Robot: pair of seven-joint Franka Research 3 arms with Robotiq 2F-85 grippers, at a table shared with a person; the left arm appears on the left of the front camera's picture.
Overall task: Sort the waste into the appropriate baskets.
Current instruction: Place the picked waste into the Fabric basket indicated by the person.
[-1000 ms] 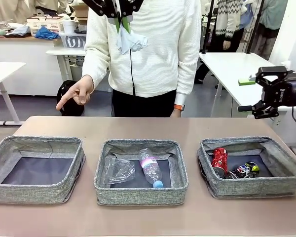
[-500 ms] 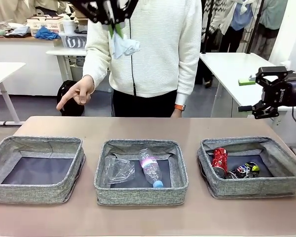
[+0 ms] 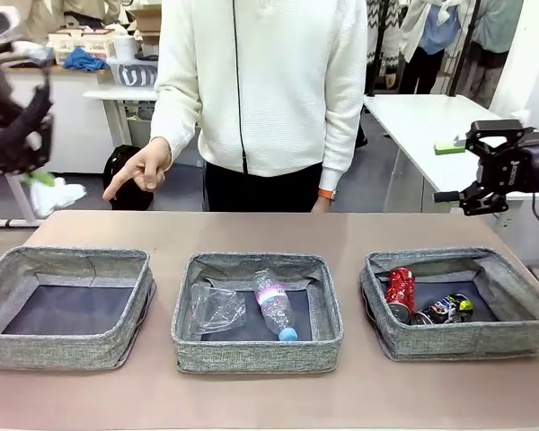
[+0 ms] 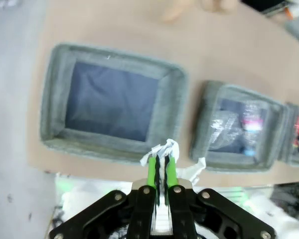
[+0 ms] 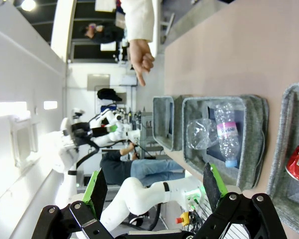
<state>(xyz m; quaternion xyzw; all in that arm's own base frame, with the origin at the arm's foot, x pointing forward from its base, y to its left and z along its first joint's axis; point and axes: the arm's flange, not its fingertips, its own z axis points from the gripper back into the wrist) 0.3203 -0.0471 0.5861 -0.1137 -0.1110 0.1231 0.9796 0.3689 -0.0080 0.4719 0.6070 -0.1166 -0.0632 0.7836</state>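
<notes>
Front view, left gripper (image 3: 38, 175): blurred at the picture's left edge, above the table's far left corner, closed on the white paper wad (image 3: 58, 194), which hangs below it.
Front view, right gripper (image 3: 485, 166): raised off the table's right edge, jaws apart, nothing between them.
Front view, baskets: three in a row along the table (image 3: 251, 229). The left basket (image 3: 67, 260) has a bare dark bottom. The middle basket (image 3: 251, 359) holds a crumpled clear bottle (image 3: 216, 308) and, beside it, the blue-capped bottle (image 3: 273, 305) with a pink label. The right basket (image 3: 512, 337) holds the red can (image 3: 399, 293) and the black can (image 3: 445, 309), touching.
Front view, person's hand (image 3: 139, 169): fingers pointing down beyond the table's far edge, on the left.
Left wrist view: green fingers (image 4: 152, 169) pressed together on the paper wad (image 4: 164, 149), over the table's near edge, just outside the left basket (image 4: 50, 94); middle basket (image 4: 202, 124) alongside.
Right wrist view: green fingers (image 5: 97, 186) spread wide, empty; the middle basket (image 5: 256, 119) with both bottles lies beyond.
</notes>
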